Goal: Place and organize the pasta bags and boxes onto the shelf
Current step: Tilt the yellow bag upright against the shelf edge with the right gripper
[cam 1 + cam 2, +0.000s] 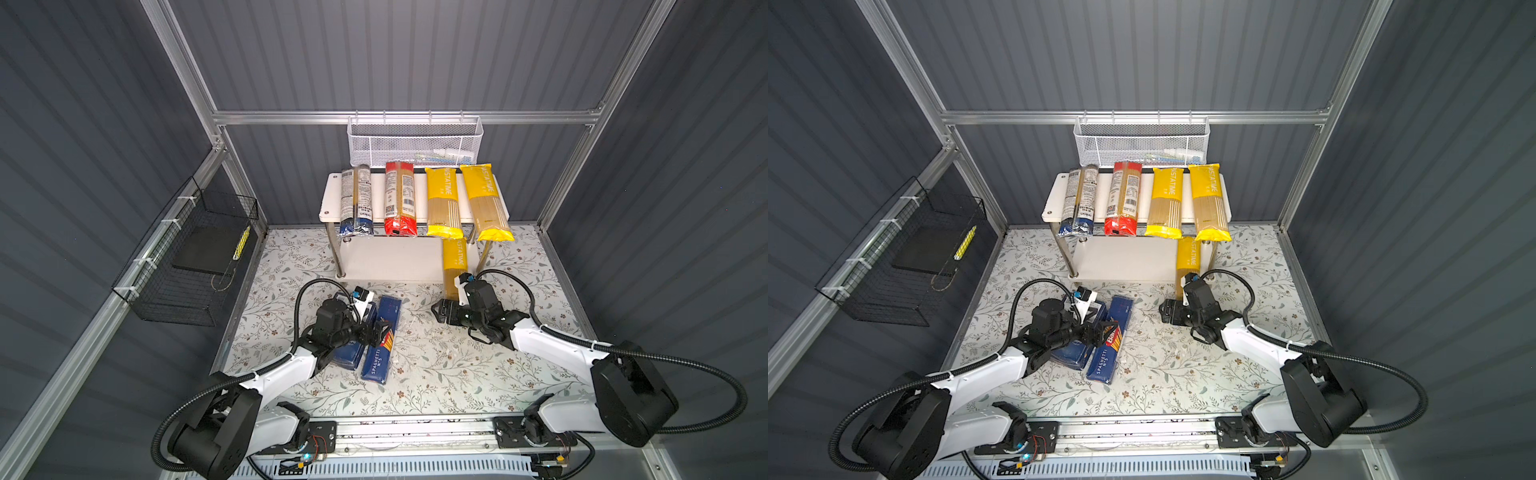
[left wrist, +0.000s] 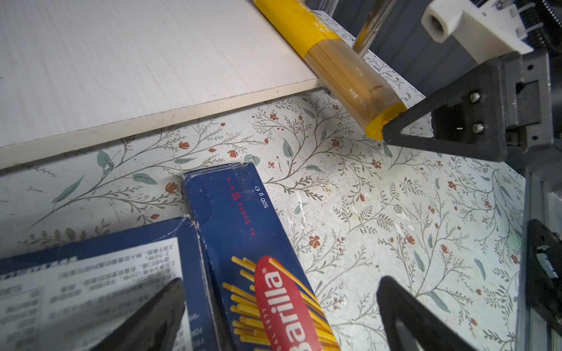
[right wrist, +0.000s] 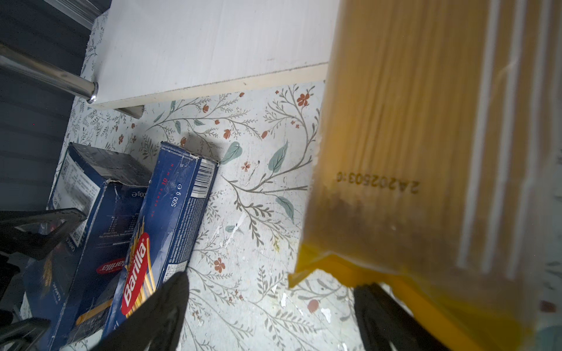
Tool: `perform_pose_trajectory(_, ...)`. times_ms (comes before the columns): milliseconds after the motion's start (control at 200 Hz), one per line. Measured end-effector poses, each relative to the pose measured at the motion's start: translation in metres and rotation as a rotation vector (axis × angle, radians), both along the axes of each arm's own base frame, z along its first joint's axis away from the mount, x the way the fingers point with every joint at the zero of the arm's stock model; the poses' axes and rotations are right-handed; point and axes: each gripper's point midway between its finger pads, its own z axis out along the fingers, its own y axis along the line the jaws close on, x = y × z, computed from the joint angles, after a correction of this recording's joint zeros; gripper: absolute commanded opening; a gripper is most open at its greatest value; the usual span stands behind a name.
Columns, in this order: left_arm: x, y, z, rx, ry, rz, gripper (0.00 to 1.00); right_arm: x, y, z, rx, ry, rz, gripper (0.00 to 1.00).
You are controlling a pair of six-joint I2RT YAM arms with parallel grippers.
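On the shelf's (image 1: 332,195) top board lie a dark blue bag (image 1: 355,199), a red-ended bag (image 1: 400,197) and two yellow bags (image 1: 442,199) (image 1: 484,199). A third yellow bag (image 1: 454,266) (image 3: 410,136) lies on the lower board (image 1: 390,257) and sticks out over its front edge. My right gripper (image 1: 440,311) (image 3: 272,282) is open at that bag's near end, with only floor between its fingers. The slim spaghetti box (image 1: 378,365) (image 2: 243,218) and the wide box (image 1: 347,357) (image 2: 91,273) lie side by side on the floor. My left gripper (image 1: 380,332) (image 2: 282,281) is open, its fingers either side of the slim box.
A white mesh basket (image 1: 415,141) hangs on the back rail above the shelf. A black wire basket (image 1: 187,257) hangs on the left wall. Chrome shelf legs (image 1: 336,253) stand on the floral mat (image 1: 436,365).
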Motion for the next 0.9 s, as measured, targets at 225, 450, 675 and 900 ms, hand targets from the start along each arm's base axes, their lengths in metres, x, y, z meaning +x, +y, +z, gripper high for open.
perform_pose_trajectory(225, 0.000, 0.000, 0.000, 0.000, 0.000, 0.000, 0.99, 0.014, -0.004, 0.005, -0.006, -0.011, -0.020, 0.86)
perform_pose_trajectory(450, 0.000, 0.000, 0.000, 0.000, 0.000, 0.000, 0.99, 0.030, -0.010, 0.015, -0.009, -0.039, -0.043, 0.87)
perform_pose_trajectory(675, 0.000, 0.000, 0.000, 0.000, 0.000, 0.000, 0.99, 0.043, -0.011, 0.022, -0.012, -0.059, -0.049, 0.88)
perform_pose_trajectory(900, 0.003, 0.003, 0.004, 0.005, -0.017, 0.023, 0.99, 0.052, -0.013, 0.024, -0.022, -0.056, -0.056, 0.90)
